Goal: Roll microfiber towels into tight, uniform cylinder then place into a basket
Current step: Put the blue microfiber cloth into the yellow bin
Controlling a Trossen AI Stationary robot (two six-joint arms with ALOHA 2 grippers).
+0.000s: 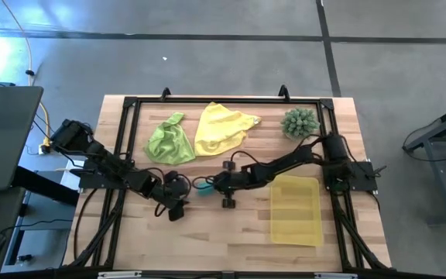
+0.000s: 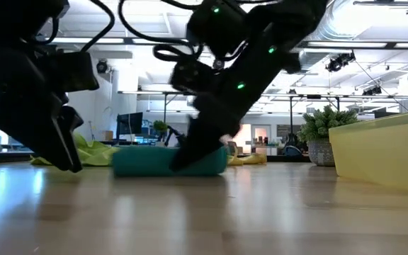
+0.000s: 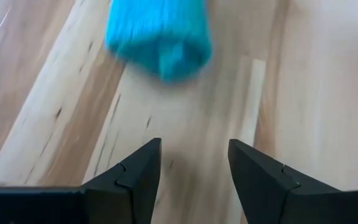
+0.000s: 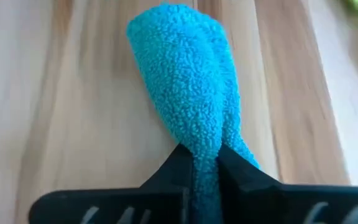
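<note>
**Right pincer pinching the teal roll**

The right pincer [image 4: 205, 163] is squeezing together around the middle of the teal towel [image 4: 185, 81], which is lying rolled up on the bench [image 1: 231, 240] near the middle. The left pincer [image 3: 193, 163] is waiting just beside one end of the roll, with its fingers apart and nothing between them.

The roll is looking a bit loose and pinched where it is gripped. To do this step well, I think the right pincer is needing to keep its squeeze firm, so the roll is not opening up, and lift straight before swinging over.

The basket [image 1: 296, 229] is sitting near, on the right side of the bench, with nothing in it that I can see.

The yellow towel [image 1: 221, 129] and green towel [image 1: 169, 141] are lying flat and unrolled at the far side.
</note>
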